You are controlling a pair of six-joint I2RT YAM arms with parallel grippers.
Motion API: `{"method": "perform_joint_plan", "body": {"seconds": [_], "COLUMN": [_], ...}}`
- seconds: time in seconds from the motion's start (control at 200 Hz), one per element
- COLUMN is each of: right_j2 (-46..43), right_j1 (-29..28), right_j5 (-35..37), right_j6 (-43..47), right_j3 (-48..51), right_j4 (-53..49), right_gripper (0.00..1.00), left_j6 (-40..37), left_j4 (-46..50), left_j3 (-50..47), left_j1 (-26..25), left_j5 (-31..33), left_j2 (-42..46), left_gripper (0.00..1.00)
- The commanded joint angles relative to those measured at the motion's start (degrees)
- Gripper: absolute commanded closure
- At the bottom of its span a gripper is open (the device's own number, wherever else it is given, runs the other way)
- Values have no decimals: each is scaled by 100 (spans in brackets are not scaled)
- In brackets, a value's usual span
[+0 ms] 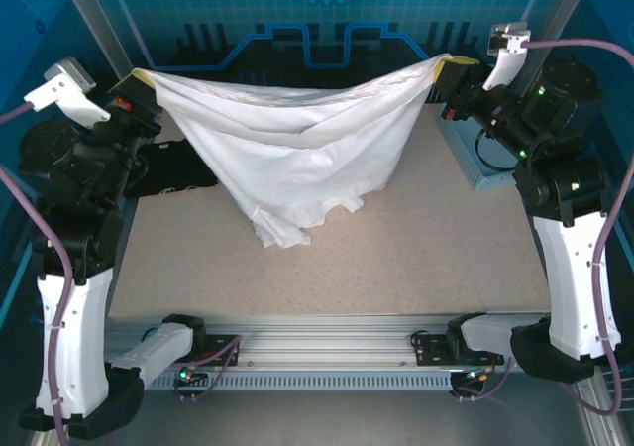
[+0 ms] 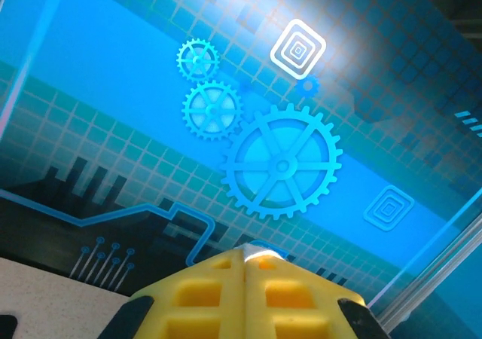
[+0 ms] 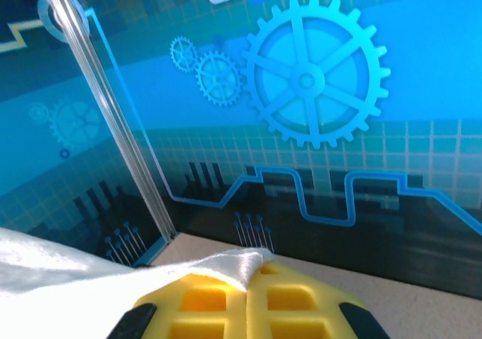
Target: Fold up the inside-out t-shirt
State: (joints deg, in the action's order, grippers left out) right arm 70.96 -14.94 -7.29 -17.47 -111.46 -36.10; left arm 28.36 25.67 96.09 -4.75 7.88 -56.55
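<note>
Brushed aluminium: the rail (image 1: 327, 332) across the near edge, slotted and rigid. No hazard noted.

Speckled beige desk (image 1: 426, 258): matt, faintly grainy. Hazard, in our judgement: the surface may grip trailing cloth, so a sideways or backward sweep could roll the heap under itself.

Inside-out t-shirt (image 1: 297, 159): held up between the two arms as a deep sagging swag, its lowest part crumpled in a small heap touching the desk near the middle. Hazard: laid down from this sag, we expect it to land creased rather than flat. Material: white, thin, limp knit, with seams and folds showing as soft ridges.

Left jaws: closed. The left wrist view shows yellow waffle-moulded pads (image 2: 203, 301) pressed together with only a sliver of white at their tips. Hazard: so shallow a bite could slip under tension and drop that corner.

Right jaws: closed on the opposite upper corner, the cloth spilling leftward over the pads (image 3: 301, 301). The hold looks fuller.

Black garment (image 1: 173, 173): flat on the desk beside the left arm, near the shirt's left flank. Hazard: the two could catch together.

Blue ribbed rack (image 1: 475, 164): hard, at the desk's right edge under the right arm.

Backdrop (image 1: 327, 20): glossy blue print of gears.
</note>
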Motion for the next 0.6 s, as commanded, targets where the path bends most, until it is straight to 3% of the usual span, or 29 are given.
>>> {"method": "perform_joint_plan", "body": {"seconds": [0.0,0.19,0.355,0.46,0.595], "right_j2": [-459,-663,278,1287,2150], "right_j1": [-53,-69,208,401,413], "right_j5": [130,662,980,866,703], "right_j6": [69,-69,-291,-497,-531], "right_j3": [-7,1145,1559,654,-1478], "right_j4": [-193,149,957,1304,928], "right_gripper": [100,100,100,100,100], "left_j6": [-369,-711,-744,-696,-761], "left_j4": [263,430,186,400,928], "left_j3": [199,-354,-259,990,3601], "left_j1": [62,71,174,295,379], "left_j5": [159,626,660,464,-76], "left_j2": [66,-395,-1942,-3163,-4158], "left_gripper": [100,100,100,100,100]}}
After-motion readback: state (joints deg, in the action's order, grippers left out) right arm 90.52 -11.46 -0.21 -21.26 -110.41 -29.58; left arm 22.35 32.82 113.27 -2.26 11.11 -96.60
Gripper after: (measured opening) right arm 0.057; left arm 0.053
